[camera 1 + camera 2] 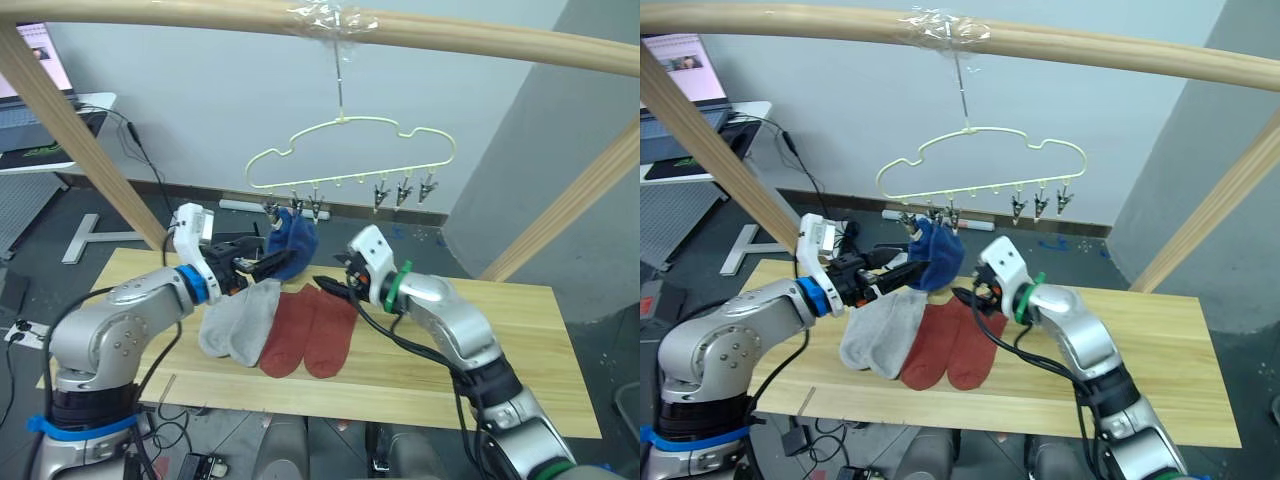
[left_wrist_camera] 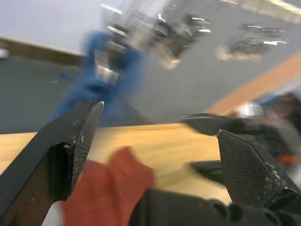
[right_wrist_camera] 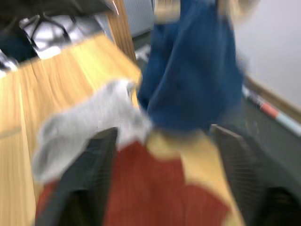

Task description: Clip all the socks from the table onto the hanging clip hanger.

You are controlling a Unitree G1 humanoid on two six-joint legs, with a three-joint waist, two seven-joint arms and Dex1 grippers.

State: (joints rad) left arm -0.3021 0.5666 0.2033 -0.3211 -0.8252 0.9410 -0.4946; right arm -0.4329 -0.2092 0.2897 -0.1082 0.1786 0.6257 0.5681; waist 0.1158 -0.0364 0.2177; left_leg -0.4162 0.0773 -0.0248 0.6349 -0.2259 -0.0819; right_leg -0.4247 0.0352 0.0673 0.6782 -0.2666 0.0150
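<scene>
Both jaws wide, empty. Blue socks (image 1: 292,243) clipped on clip hanger (image 1: 350,155), frame centre; next grab: grey socks (image 1: 240,320) or red socks (image 1: 310,330) on tabletop (image 1: 520,350).

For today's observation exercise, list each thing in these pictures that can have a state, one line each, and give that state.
blue socks: hanging from the hanger's left clips.
grey socks: lying flat on the table.
red socks: lying flat on the table, beside the grey ones.
clip hanger: hooked under the wooden pole, right clips bare.
left gripper: jaws open, holding nothing.
right gripper: jaws open, holding nothing.
table: bearing four socks.
</scene>
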